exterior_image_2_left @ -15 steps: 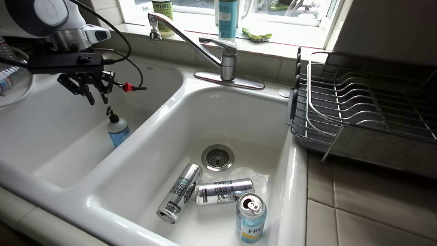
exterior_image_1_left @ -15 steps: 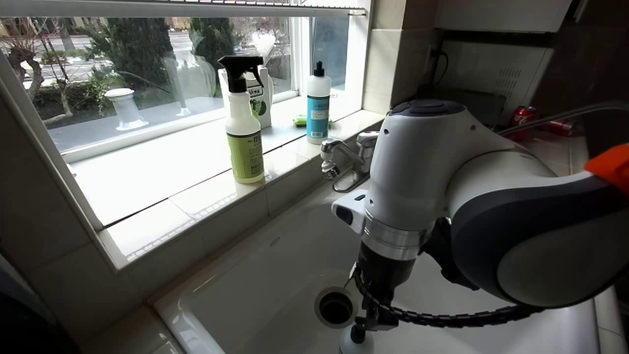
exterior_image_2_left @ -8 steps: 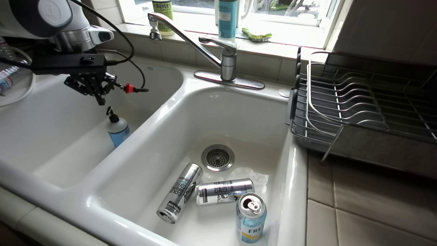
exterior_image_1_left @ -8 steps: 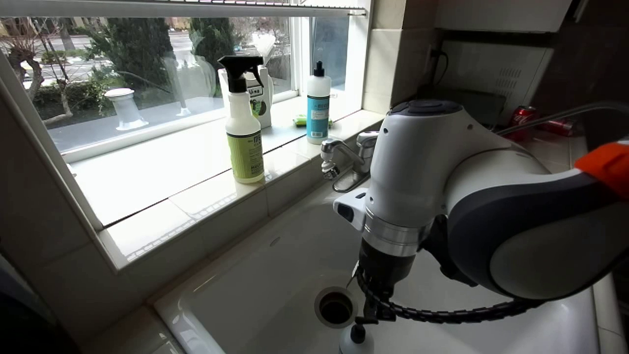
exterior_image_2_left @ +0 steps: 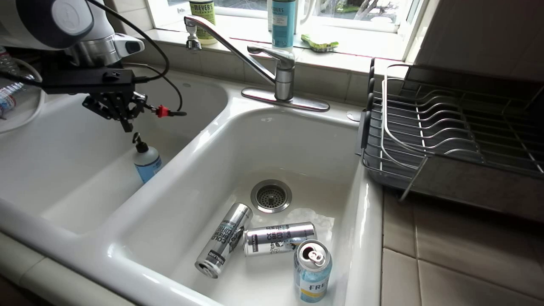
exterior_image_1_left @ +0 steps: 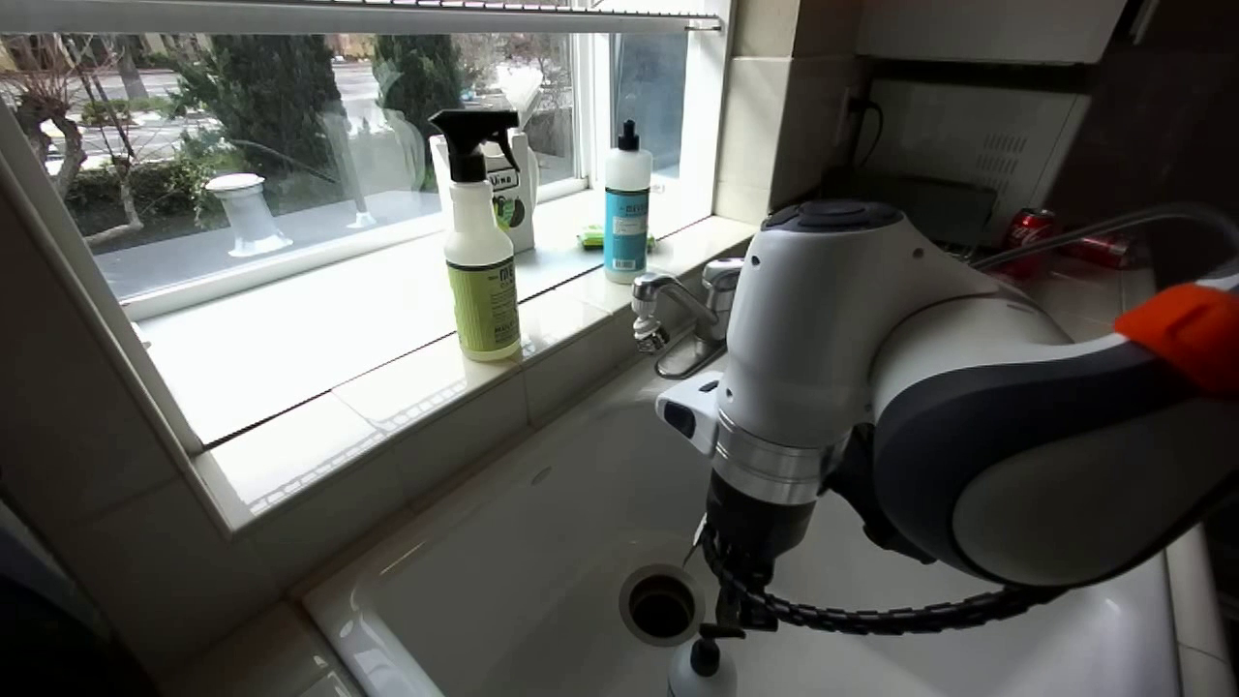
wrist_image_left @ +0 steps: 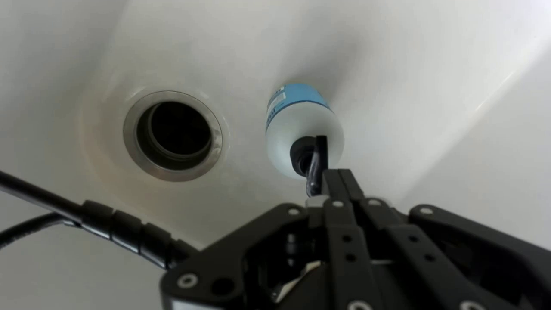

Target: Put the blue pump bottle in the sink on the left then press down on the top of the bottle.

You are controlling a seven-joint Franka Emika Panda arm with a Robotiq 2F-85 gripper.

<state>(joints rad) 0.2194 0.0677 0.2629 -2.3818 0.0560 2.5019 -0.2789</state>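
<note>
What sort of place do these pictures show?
Most likely a kitchen, perhaps in a home: it has a glossy white double sink, a long shiny metal faucet and a slotted grey wire dish rack.

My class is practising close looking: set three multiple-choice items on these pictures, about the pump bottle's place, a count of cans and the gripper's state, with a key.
1. Where is the pump bottle?
A) On the windowsill
B) In the sink with the open drain hole
C) In the dish rack

2. How many cans are in the basin with the strainer?
A) Three
B) One
C) Five

3. How is the gripper?
A) Wide open
B) Holding a can
C) Shut

Key
1 B: the wrist view shows the bottle beside that hole.
2 A: an exterior view shows two lying and one upright.
3 C: its jaws meet in the wrist view.
</note>
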